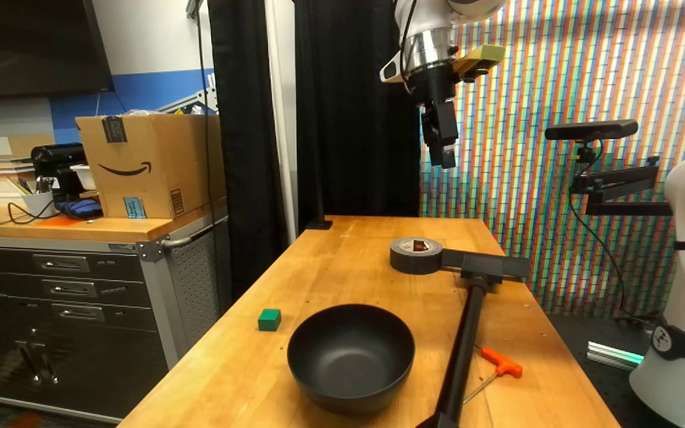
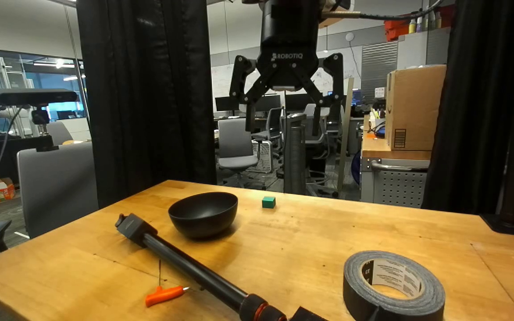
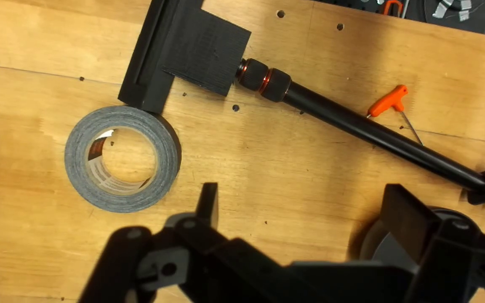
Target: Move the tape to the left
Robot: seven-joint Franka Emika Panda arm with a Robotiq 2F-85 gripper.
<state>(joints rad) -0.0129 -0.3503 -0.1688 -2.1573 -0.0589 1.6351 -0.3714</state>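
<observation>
Tape (image 1: pixel 415 260) lies flat on the wooden table (image 1: pixel 319 267), with its hole facing up, just beside the plate-like head (image 3: pixel 206 52) of the black stand (image 2: pixel 194 267). Whether roll and head really touch, I cannot tell. The black bowl (image 1: pixel 351 359) is near the other end of this stand, beside its shaft, and the green cube (image 1: pixel 269 320) is farther out from the stand on the same side. The orange hex key (image 3: pixel 387 103) lies close to the shaft, on the side opposite to the bowl.

The gripper (image 2: pixel 283 130) hangs well above the stand's level; its fingers (image 3: pixel 409 219) are spread wide apart, and it has hold of nothing.

In my judgement, the roll will be stiff, rather heavy for its size and not fragile. Its outer wall looks smooth, therefore a weak squeeze may let it slip, while the printed core (image 2: pixel 397 277), probably of cardboard, should give better friction. I would take the ring by its wall, one finger down in the hole and one outside, on the part turned away from the stand's head, because near this head a finger has little room. A grasp across the whole roll may be possible, but from these views I cannot tell if the fingers reach so wide.
</observation>
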